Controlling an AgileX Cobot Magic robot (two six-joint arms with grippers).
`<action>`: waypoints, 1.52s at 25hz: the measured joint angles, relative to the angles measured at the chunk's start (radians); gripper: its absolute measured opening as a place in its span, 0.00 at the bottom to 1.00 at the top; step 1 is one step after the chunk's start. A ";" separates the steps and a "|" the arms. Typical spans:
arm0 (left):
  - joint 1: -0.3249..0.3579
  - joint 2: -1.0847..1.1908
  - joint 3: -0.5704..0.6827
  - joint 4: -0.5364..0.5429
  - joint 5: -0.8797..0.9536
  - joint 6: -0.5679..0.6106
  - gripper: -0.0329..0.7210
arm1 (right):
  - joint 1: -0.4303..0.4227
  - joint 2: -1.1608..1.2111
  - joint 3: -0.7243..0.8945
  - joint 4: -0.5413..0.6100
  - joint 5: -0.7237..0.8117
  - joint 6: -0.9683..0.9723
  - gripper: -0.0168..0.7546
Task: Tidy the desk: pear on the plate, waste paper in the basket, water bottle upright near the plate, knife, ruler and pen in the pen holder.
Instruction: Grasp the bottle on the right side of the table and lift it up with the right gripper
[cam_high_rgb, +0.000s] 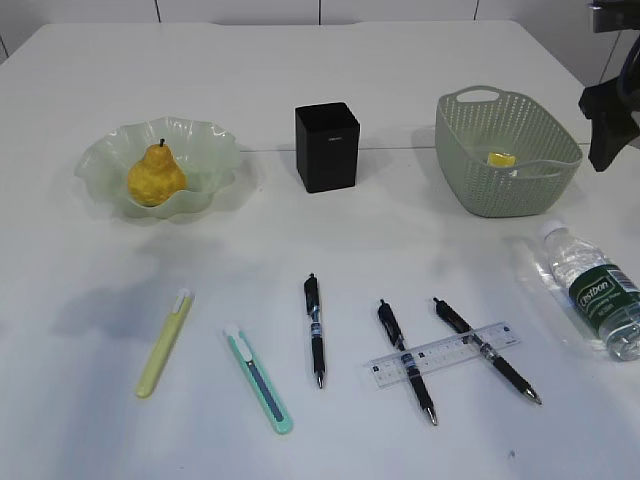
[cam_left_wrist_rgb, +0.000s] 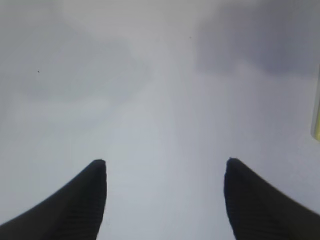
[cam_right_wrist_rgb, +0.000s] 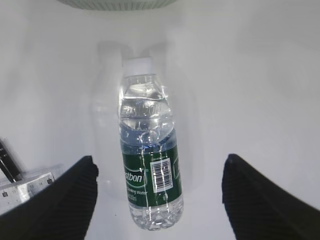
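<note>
The pear (cam_high_rgb: 155, 178) sits on the green plate (cam_high_rgb: 215, 150) at the left. The black pen holder (cam_high_rgb: 327, 146) stands mid-desk. A yellow scrap of waste paper (cam_high_rgb: 500, 158) lies in the basket (cam_high_rgb: 505, 190). The water bottle (cam_high_rgb: 595, 290) lies on its side at the right. My right gripper (cam_right_wrist_rgb: 160, 159) hovers open above the water bottle (cam_right_wrist_rgb: 149, 165), fingers either side and apart from it. My left gripper (cam_left_wrist_rgb: 165, 161) is open over bare desk. Two pens (cam_high_rgb: 406, 361) cross the ruler (cam_high_rgb: 445, 353); another pen (cam_high_rgb: 315, 330) and two knives (cam_high_rgb: 258, 378) lie further left.
The yellow-green knife (cam_high_rgb: 165, 343) lies front left, and a yellowish edge (cam_left_wrist_rgb: 316, 120) shows at the right border of the left wrist view. My right arm (cam_high_rgb: 607, 125) hangs dark at the far right beside the basket. The basket's rim (cam_right_wrist_rgb: 120, 4) lies just beyond the bottle's cap.
</note>
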 joint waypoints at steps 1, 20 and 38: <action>0.000 0.000 0.000 0.000 0.000 0.000 0.73 | 0.000 0.000 0.000 0.000 0.000 -0.016 0.77; 0.000 0.000 0.000 0.006 0.005 0.000 0.73 | 0.000 0.132 0.004 0.057 -0.014 -0.046 0.76; 0.000 0.000 0.000 0.015 0.016 0.000 0.73 | 0.000 0.148 0.005 0.052 -0.017 0.026 0.77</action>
